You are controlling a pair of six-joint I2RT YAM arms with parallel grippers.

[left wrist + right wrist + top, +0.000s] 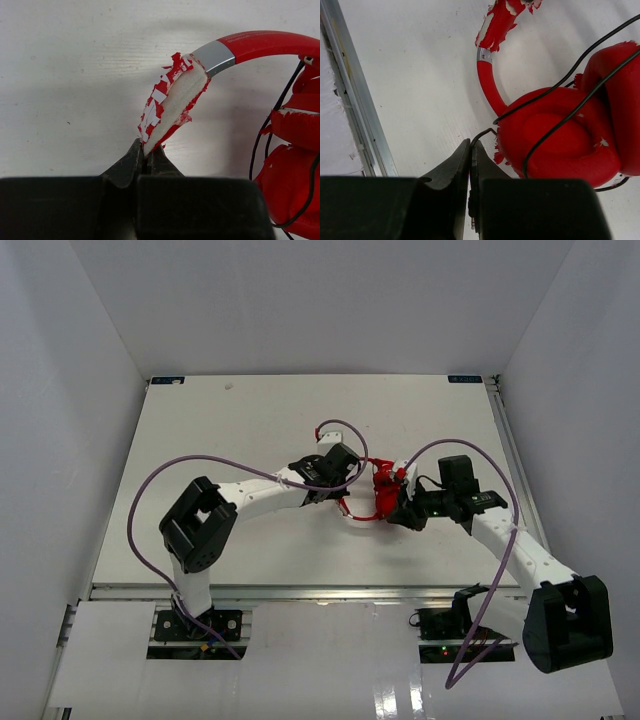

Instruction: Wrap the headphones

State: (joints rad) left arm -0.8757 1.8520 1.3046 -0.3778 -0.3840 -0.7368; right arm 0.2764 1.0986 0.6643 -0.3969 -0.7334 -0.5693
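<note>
Headphones (383,490) between left pincer (147,156), right pincer (470,150)

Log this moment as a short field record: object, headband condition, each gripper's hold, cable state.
object: bright red over-ear headphones, between the two grippers over the white table
headband: torn red-and-white padding, pale foam exposed
left gripper: shut on the end of that padding
right gripper: shut on the thin black cable
cable: crosses the red earcups in two lines; plug visible at the right gripper
</note>
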